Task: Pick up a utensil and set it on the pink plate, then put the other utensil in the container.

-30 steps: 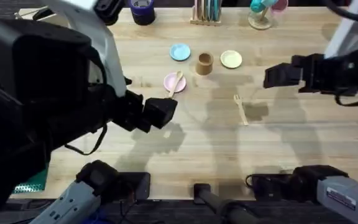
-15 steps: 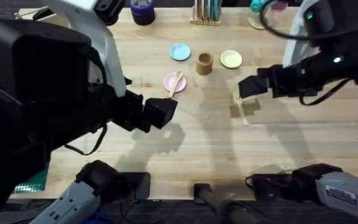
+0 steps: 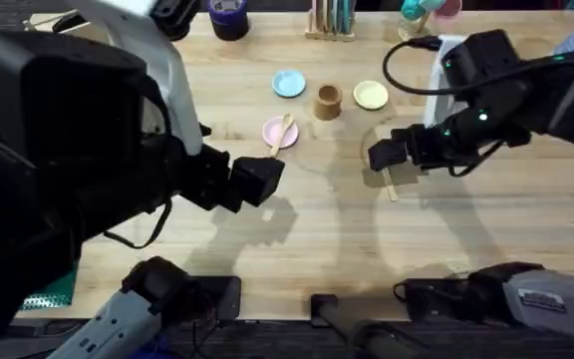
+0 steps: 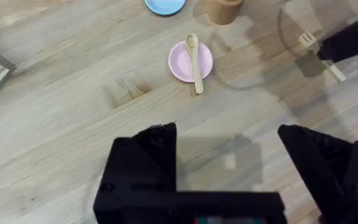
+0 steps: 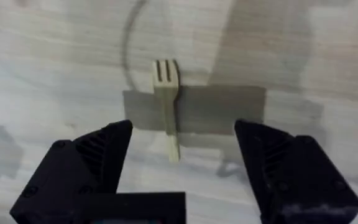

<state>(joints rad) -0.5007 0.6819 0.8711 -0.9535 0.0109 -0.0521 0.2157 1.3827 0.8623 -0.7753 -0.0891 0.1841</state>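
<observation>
Overhead: the right gripper [image 3: 385, 160] hangs over the wooden fork [image 3: 391, 183], whose handle end pokes out at the gripper's 5 o'clock on the pale wood-grain table [image 3: 446, 239]. The brown cylindrical container [image 3: 328, 101] stands at the fork's 11 o'clock, between a light blue plate [image 3: 288, 84] and a pale yellow-green plate [image 3: 371, 95]. The spoon [image 3: 283, 132] lies across the pink plate [image 3: 277, 131], at the container's 8 o'clock. The left gripper [image 3: 257, 179] hovers at the plate's lower left, apart from everything.

Left wrist: its fingers [image 4: 143, 167] are spread wide and empty. The smooth, flat pink plate [image 4: 190, 61] carries the spoon [image 4: 194, 53], oval bowl on the disc, thin straight handle overhanging the rim at 6 o'clock. A nudge there could likely tip it off.

Right wrist: the ribbed black fingers [image 5: 98, 155] stand open on either side of the fork [image 5: 166, 104], gripping nothing. The short tines point to 12 o'clock and the flat tapering handle runs down between the fingers. The fork is thin and lies flush on the table, so the likely failure is a close that skids over it, or pinches one edge and flips it. Held off-centre, it could also catch the narrow cup's rim and topple the cup.
</observation>
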